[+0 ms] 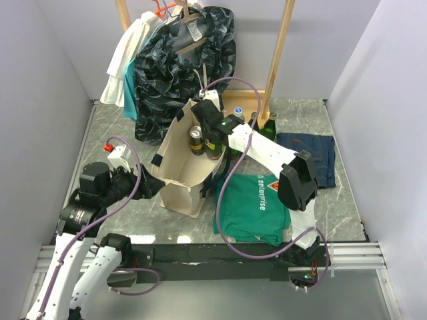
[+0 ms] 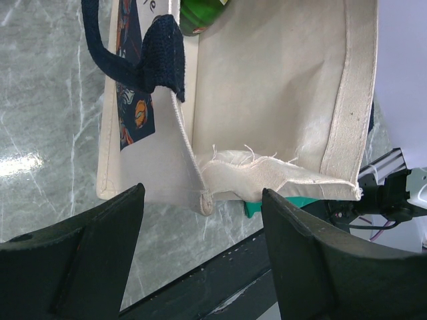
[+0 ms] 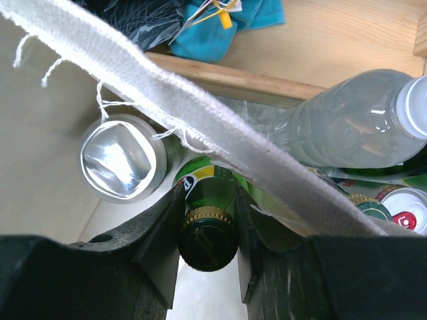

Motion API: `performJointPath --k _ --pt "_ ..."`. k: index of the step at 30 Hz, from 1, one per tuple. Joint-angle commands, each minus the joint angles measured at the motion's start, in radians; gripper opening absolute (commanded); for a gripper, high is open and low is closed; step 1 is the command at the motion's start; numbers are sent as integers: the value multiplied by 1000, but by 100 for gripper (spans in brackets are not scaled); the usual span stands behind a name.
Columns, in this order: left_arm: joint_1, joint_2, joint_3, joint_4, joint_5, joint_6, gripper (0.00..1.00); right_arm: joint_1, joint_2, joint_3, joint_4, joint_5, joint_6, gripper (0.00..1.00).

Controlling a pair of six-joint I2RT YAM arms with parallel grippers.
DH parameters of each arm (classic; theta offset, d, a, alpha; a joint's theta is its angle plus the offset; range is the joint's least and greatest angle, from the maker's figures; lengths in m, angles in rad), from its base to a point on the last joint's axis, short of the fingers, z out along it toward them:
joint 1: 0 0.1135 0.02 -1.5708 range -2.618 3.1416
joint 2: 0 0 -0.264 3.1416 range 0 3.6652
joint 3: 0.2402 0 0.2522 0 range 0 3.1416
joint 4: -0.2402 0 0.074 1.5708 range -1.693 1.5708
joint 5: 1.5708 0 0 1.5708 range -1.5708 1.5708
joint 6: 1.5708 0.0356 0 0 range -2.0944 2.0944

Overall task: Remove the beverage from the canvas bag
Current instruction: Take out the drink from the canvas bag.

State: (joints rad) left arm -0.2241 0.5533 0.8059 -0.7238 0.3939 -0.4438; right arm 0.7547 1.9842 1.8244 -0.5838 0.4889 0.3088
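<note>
Grey marbled worktop (image 1: 303, 117) lies under everything. Right gripper (image 3: 208, 200) is clenched on the neck of a green glass bottle (image 3: 208, 233), just below its gold collar, inside the bag (image 3: 200, 127) at its far end, with a silver can (image 3: 123, 157) close beside it. Glass should be heavy, stiff, slick and breakable, so the neck is the sound hold, drawn straight up past the soft rim. Left gripper (image 2: 203, 227) is released, its fingers spread by the bag's near upper corner. The right wrist and top views show the grip and a water bottle (image 3: 353, 123) outside the bag; only the top view shows the bag standing open.
</note>
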Motion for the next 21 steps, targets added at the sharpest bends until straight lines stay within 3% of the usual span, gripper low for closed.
performJointPath --k 1,21 --pt "-1 -1 1 6 -15 -10 77 -3 -140 38 78 62 -53 0" --pt "-1 -4 -1 6 -15 -10 77 -5 -122 49 47 -84 -103 0"
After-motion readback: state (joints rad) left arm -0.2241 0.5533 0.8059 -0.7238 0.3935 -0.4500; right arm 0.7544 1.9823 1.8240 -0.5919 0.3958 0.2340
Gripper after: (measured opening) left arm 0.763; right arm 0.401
